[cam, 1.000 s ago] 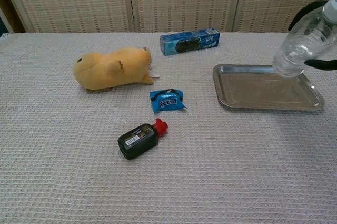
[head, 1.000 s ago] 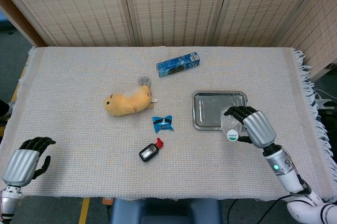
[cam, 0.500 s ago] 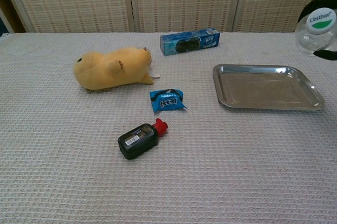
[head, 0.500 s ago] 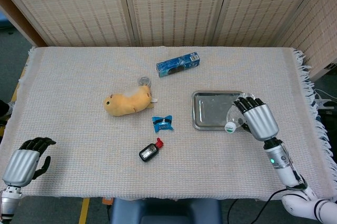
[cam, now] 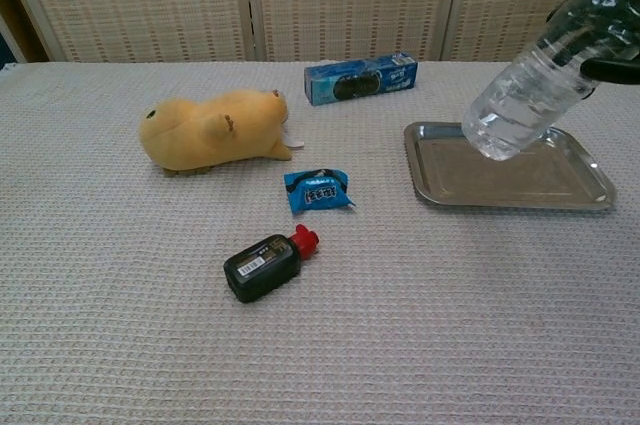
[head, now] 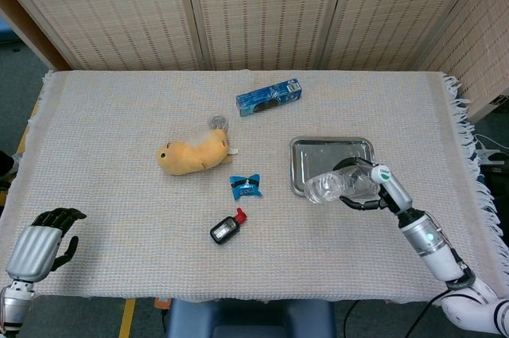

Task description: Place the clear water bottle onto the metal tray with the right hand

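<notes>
One clear water bottle (cam: 525,90) is gripped by the right hand (head: 374,187), fingers wrapped round it, tilted above the metal tray (cam: 510,170). Nothing is held by the left hand (head: 44,238), its fingers loosely curled.

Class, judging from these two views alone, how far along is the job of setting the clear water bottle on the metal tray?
Done: the right hand grips the clear water bottle and has it lifted off the table. In hand: the bottle hangs tilted over the metal tray, base lowest, not resting on it. Left: lower it onto the tray and let go. The left hand holds nothing.
</notes>
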